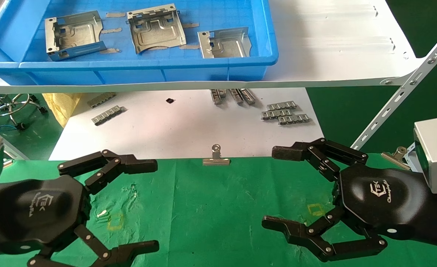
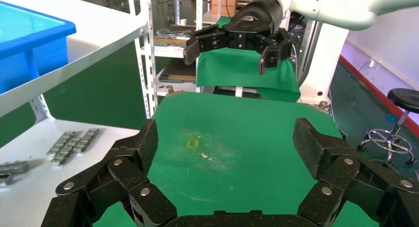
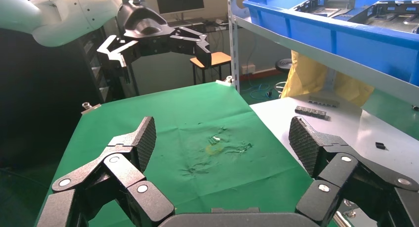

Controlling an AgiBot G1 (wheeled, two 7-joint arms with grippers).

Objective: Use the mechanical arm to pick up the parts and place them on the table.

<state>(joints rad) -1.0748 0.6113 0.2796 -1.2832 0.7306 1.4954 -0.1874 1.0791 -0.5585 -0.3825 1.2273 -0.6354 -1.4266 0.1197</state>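
Three silver sheet-metal parts lie in a blue bin (image 1: 148,66) on the upper shelf: one at the left (image 1: 74,35), one in the middle (image 1: 155,27), one at the right (image 1: 224,42). My left gripper (image 1: 155,205) (image 2: 225,138) hovers open and empty over the left side of the green table (image 1: 211,207), well below and in front of the bin. The right gripper (image 1: 270,187) (image 3: 222,138) hangs open and empty over the table's right side, facing the left one. The bin with the parts (image 3: 346,4) also shows in the right wrist view.
The white shelf board (image 1: 333,44) under the bin overhangs a white surface (image 1: 174,126) carrying grey ridged strips (image 1: 285,113). Binder clips (image 1: 216,157) grip the cloth's far edge. A slanted shelf brace (image 1: 407,96) stands at the right. Yellow squares (image 1: 114,221) mark the cloth.
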